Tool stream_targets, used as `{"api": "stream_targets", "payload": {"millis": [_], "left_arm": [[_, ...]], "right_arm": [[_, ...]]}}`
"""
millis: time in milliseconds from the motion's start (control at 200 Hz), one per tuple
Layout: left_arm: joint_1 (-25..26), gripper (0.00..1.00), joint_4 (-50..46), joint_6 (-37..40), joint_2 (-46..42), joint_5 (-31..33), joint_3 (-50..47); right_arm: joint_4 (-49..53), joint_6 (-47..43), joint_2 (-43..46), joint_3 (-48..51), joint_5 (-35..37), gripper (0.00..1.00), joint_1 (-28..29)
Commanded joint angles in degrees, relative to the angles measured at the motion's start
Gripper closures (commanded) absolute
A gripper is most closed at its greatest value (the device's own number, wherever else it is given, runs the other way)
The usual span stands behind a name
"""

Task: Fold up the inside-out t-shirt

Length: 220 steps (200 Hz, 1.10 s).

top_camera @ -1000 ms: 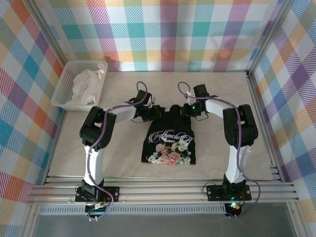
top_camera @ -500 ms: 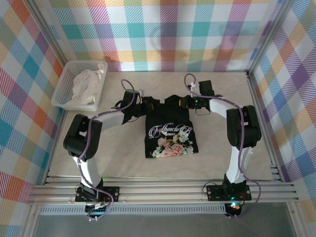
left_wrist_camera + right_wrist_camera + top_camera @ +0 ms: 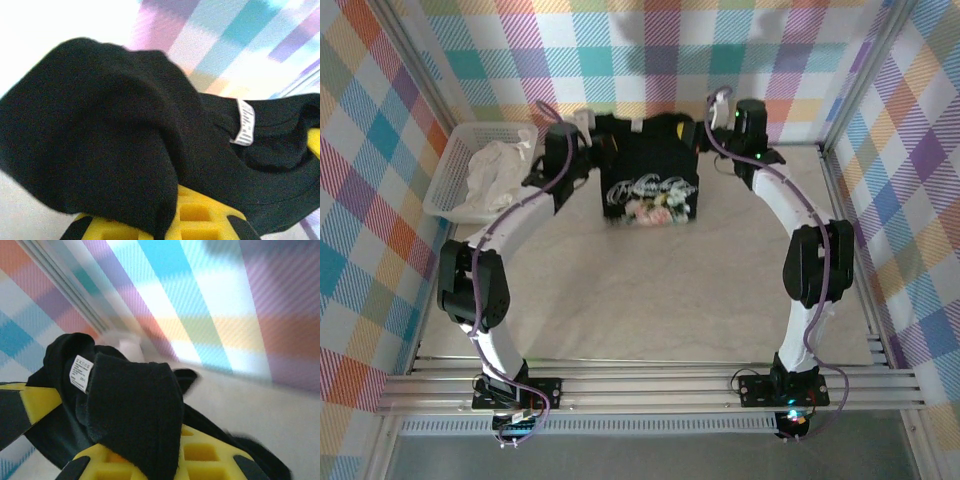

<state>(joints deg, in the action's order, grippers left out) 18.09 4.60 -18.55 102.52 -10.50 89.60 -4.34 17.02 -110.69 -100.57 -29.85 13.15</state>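
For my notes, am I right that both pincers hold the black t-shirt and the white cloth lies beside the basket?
No: the top external view shows the white cloth inside the basket, not beside it. The left pincer and right pincer do hold the t-shirt.

Plaid walls (image 3: pixel 650 60), pale beige tabletop (image 3: pixel 640 290)

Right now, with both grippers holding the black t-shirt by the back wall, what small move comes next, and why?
Probably lower both grippers toward the bases to lay the t-shirt folded over on the table: the left gripper and right gripper each pinch a top corner, and it hangs open.
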Motion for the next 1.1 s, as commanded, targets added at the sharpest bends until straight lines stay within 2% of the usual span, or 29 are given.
{"api": "stream_targets", "payload": {"millis": [0,75,140,320,470,635,770,870,1095], "left_arm": [[-0.9,1.00,-1.6,5.1,2.7,1.7,6.8],[-0.9,1.00,-1.5,4.9,3.4,-0.1,6.2],[-0.7,1.00,1.0,3.7,2.9,-0.9,1.6],[0.3,1.00,13.6,-2.1,-1.9,-2.8,-18.6],[4.8,1.00,15.8,-3.5,-9.0,-2.9,-33.4],[11.0,1.00,16.6,-6.4,-17.4,0.4,-45.0],[12.3,1.00,16.1,-8.3,-21.6,1.8,-47.8],[12.3,1.00,15.6,-6.4,-22.4,3.9,-46.9],[10.8,1.00,10.8,-0.4,-10.9,5.3,-35.3]], "right_arm": [[-4.1,-2.1,-1.5,-5.9,-1.4,1.00,-0.3],[-4.5,-1.8,-2.0,-5.2,-3.6,1.00,-0.2],[-6.0,-1.9,-1.1,-1.4,-4.9,1.00,0.0],[-11.5,-1.0,5.2,18.9,-5.9,1.00,1.1],[-13.8,1.7,15.7,39.2,-3.8,1.00,2.7],[-8.5,4.2,24.8,52.4,-0.7,1.00,4.6],[-1.0,3.2,28.0,52.4,1.5,1.00,4.5],[2.8,1.2,27.9,49.1,3.4,1.00,4.5],[12.1,-2.4,16.4,35.0,8.0,1.00,3.9]]}}
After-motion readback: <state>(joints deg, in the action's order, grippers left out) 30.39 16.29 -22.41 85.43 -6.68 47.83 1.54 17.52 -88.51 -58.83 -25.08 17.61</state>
